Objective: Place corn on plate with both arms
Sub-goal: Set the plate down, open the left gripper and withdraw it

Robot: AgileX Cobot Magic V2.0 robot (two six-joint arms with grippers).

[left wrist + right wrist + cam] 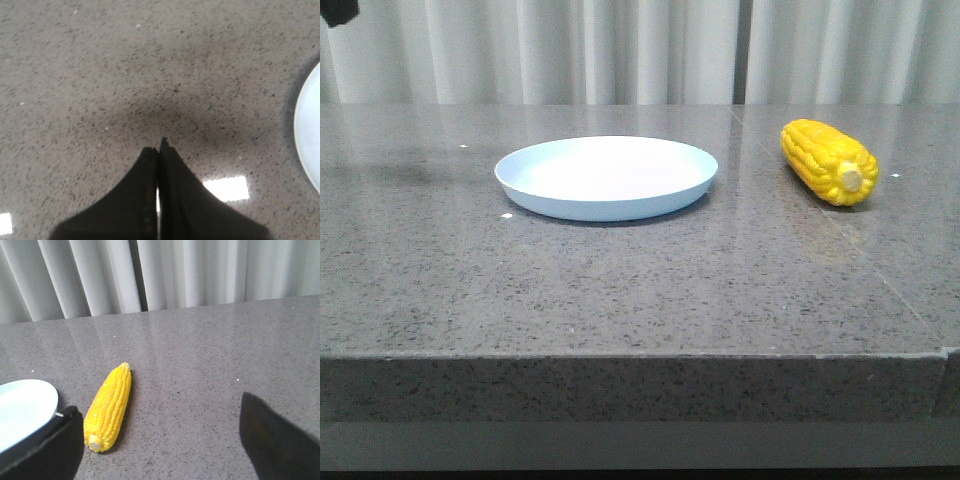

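A bright yellow corn (826, 161) lies on the grey stone table to the right of the pale blue-white plate (606, 177), its pale stub end facing the front. The plate is bare. Only the tip of my left gripper shows in the front view. In the right wrist view the corn (109, 407) lies just inside one finger of my right gripper (159, 427), which is wide open with nothing between its fingers; the plate (25, 412) edge shows beside that finger. My left gripper (159, 145) is shut and empty above bare table, with the plate's rim (306, 125) off to one side.
The speckled grey table (640, 290) has a front edge close to the camera. White curtains (640, 50) hang behind the table's far edge. A dark bit of the left arm (338, 10) shows at the upper left corner of the front view.
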